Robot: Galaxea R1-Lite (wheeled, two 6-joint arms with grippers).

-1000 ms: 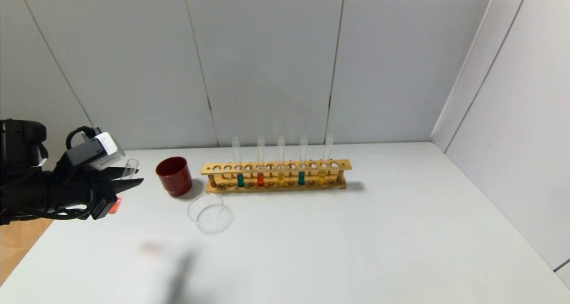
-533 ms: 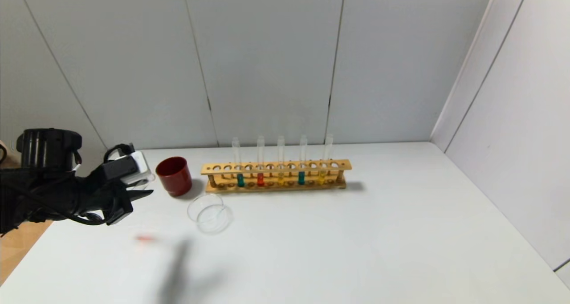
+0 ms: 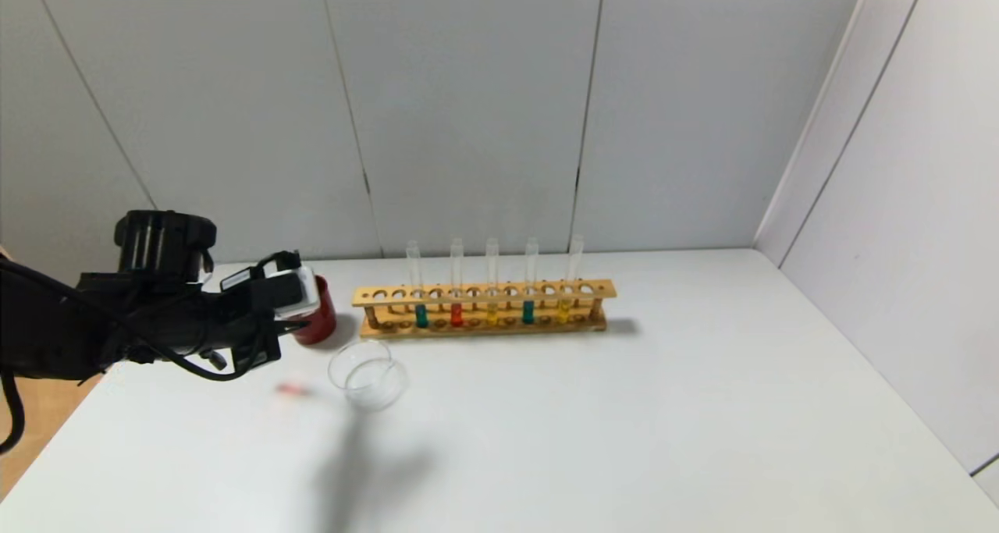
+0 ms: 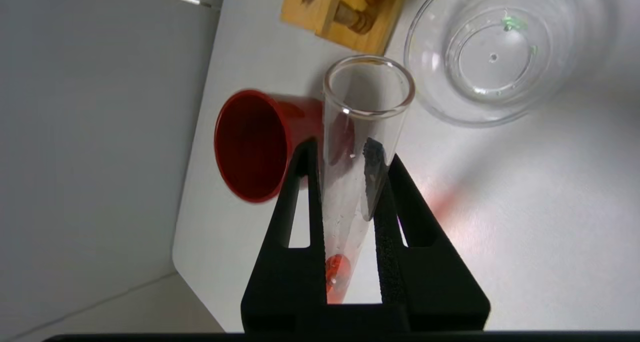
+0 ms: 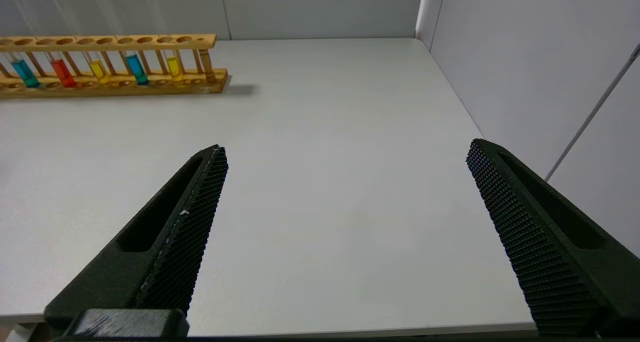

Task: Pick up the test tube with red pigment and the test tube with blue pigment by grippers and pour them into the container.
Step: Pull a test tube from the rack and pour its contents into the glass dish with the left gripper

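Reaching out low from the left side, the left gripper (image 4: 345, 156) squeezes its fingers on the test tube with red pigment (image 4: 357, 146), tipped almost flat, mouth near the glass container (image 3: 368, 373) beside the dark red cup (image 3: 318, 318). The right gripper (image 5: 345, 156) waits with fingers wide apart above the tabletop (image 3: 624, 424).

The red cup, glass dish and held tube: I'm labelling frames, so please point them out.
red cup (image 4: 250, 146), left wrist view, inner wall.
glass dish (image 4: 492, 56), left wrist view, bare base.
held tube (image 4: 367, 86), left wrist view, open mouth rim.
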